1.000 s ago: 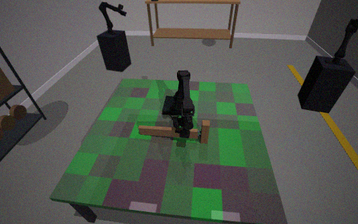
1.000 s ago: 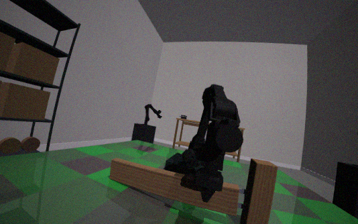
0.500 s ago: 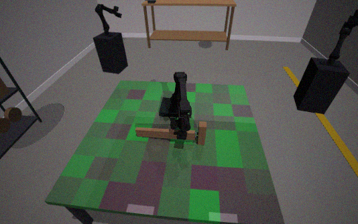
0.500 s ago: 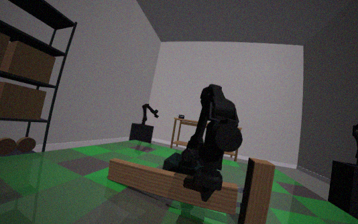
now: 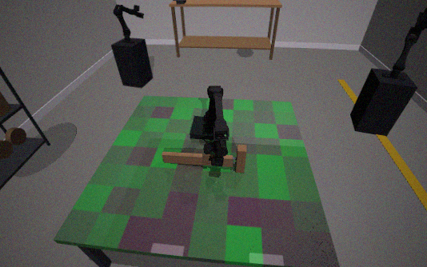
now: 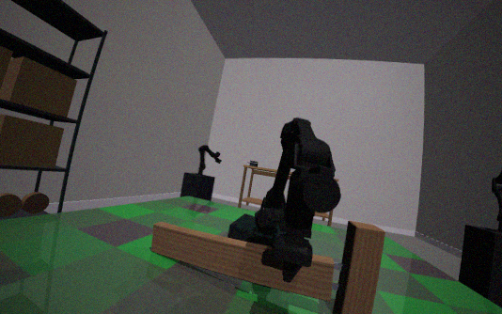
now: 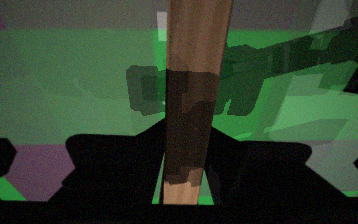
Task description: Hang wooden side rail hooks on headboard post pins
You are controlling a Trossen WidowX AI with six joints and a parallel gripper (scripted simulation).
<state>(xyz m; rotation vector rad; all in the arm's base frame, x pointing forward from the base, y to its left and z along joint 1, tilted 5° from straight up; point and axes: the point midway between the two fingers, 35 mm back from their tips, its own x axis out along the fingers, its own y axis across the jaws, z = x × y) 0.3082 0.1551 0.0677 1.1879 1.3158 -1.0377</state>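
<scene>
The wooden side rail (image 5: 182,158) (image 6: 198,244) (image 7: 197,45) runs left to right, its far end low at the table at the left. My gripper (image 5: 217,163) (image 6: 292,274) (image 7: 182,121) is shut on the rail, nearer its hook end. The headboard post (image 5: 241,159) (image 6: 367,268) stands upright just right of that end, with a small gap between wood and wood. Small grey hooks (image 6: 338,266) show in this gap in the exterior view, reaching toward the post. The slot and its pins are hidden, so I cannot tell whether the hooks sit on the pins.
The table (image 5: 242,212) (image 6: 128,291) has a glossy green and purple checkered top. My arm (image 5: 216,112) (image 6: 302,155) rises behind the rail. Shelving (image 6: 82,103) is at the left, a wooden bench (image 5: 225,41) at the back, and two other arms stand on dark pedestals (image 5: 133,61) (image 5: 381,101) beyond the table.
</scene>
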